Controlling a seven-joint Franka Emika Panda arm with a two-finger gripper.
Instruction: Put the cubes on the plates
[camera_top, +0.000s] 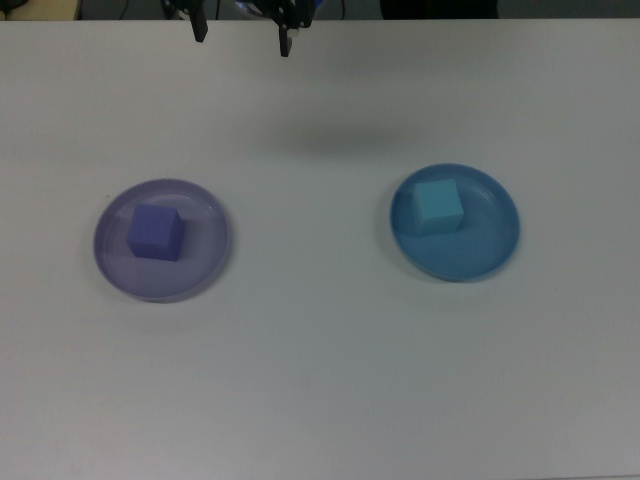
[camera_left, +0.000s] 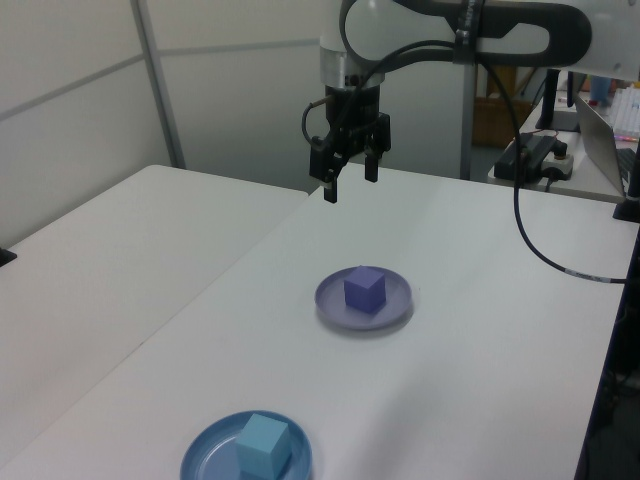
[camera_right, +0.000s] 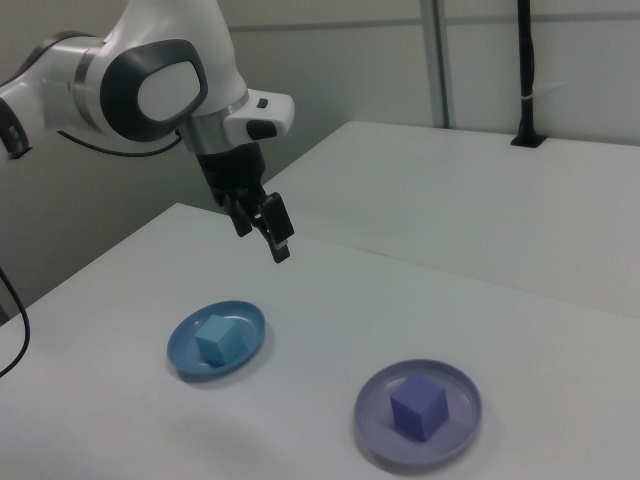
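A purple cube (camera_top: 156, 232) rests on the lavender plate (camera_top: 205, 203) at the top view's left; the cube (camera_left: 364, 290) and plate (camera_left: 330, 305) also show in the left view. A turquoise cube (camera_top: 438, 207) sits on the blue plate (camera_top: 490, 245) at the top view's right. My gripper (camera_top: 242, 40) hangs open and empty, high above the table's far edge, between the two plates and apart from both. In the right view the gripper (camera_right: 262, 242) hovers behind the blue plate (camera_right: 250, 318) and turquoise cube (camera_right: 222, 338); the purple cube (camera_right: 417, 407) lies nearer.
A second white table (camera_left: 110, 250) adjoins this one at the left view's left. A black cable (camera_left: 530, 240) droops from the arm at the left view's right, with a laptop (camera_left: 605, 130) and clutter behind it. A black pole (camera_right: 525, 70) stands on the neighbouring table.
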